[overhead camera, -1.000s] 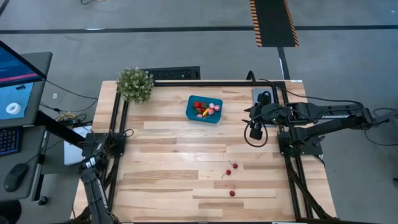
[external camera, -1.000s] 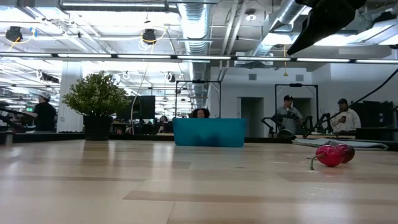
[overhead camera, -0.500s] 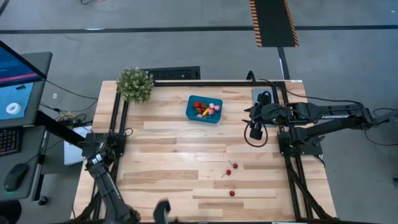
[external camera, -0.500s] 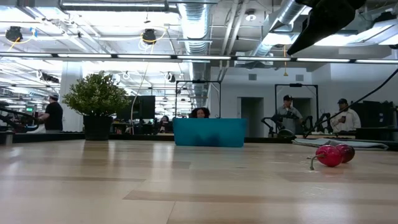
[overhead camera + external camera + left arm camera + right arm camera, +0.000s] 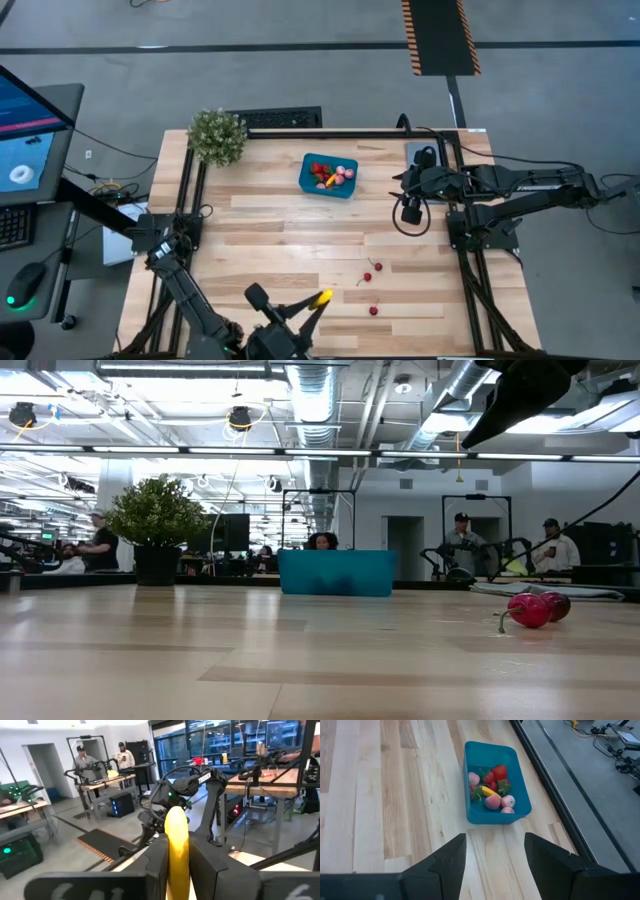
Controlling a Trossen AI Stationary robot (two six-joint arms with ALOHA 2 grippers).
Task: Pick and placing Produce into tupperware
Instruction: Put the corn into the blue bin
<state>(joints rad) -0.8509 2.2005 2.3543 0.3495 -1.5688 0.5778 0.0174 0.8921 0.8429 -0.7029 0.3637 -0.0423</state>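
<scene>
The teal tupperware (image 5: 328, 176) sits at the table's far middle, holding strawberries, pink pieces and a yellow piece (image 5: 491, 791). It also shows in the low view as the tupperware (image 5: 336, 572). Three dark red cherries (image 5: 372, 272) lie on the wood at the near right, the nearest cherry (image 5: 373, 310) a little apart. My left gripper (image 5: 318, 301) hovers over the near edge, left of the cherries, shut on a small yellow produce piece (image 5: 176, 837). My right gripper (image 5: 410, 212) hangs open above the table's right side, its fingers (image 5: 447, 857) apart, right of the tupperware. My left gripper pinches the yellow piece between its two fingers (image 5: 157, 857), which lie along its lower part. The piece's rounded upper end (image 5: 176, 817) sticks out past the fingertips. The gripper points about level, toward the table's right, and the piece (image 5: 323, 297) is lifted clear of the wood.
A bushy green potted plant (image 5: 217, 136) stands at the far left corner. A grey flat plate (image 5: 420, 152) lies at the far right corner under the right arm. Black frame rails run along both side edges. People stand in the room beyond.
My left arm has swung in from beyond the near left corner toward the right along the near edge, bringing its gripper into the high view. Its wrist has rolled as it went. The yellow piece stays pinched and clear of the table. My right arm has kept still.
</scene>
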